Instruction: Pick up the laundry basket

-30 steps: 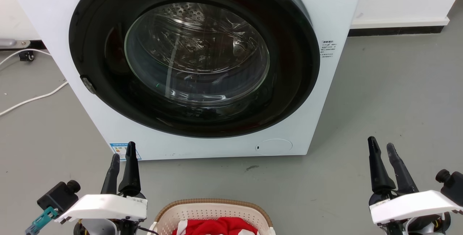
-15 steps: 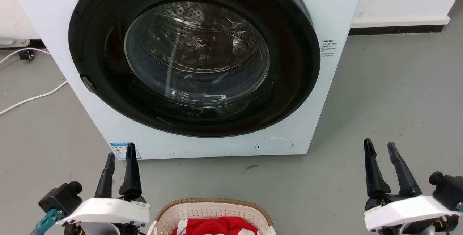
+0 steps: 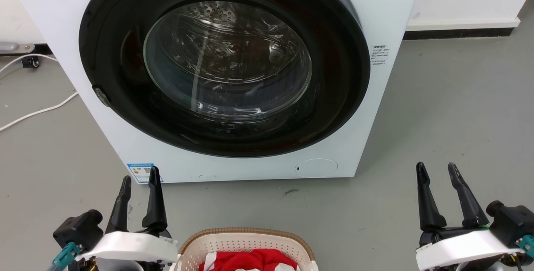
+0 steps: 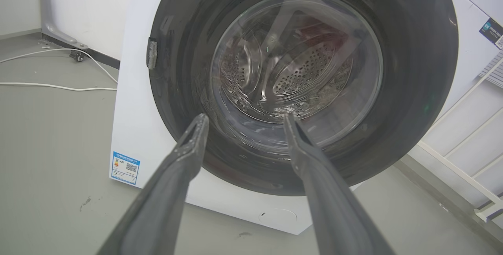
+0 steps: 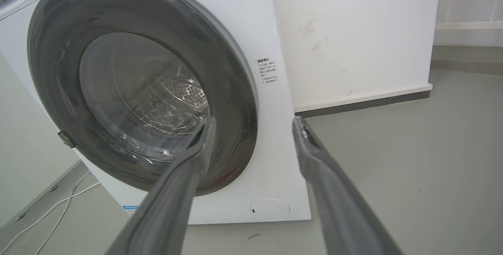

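The laundry basket [image 3: 246,241] sits on the grey floor [image 3: 450,112] in front of the washing machine [image 3: 375,108], red cloth [image 3: 250,260] inside, between the left gripper [image 3: 140,173] and right gripper [image 3: 436,165], both hovering with fingers parted, holding nothing.

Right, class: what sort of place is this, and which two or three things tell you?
Probably a laundry or utility area, perhaps a test room: a front-loading washing machine stands on a bare grey floor, and a laundry basket holding red cloth sits in front of it.
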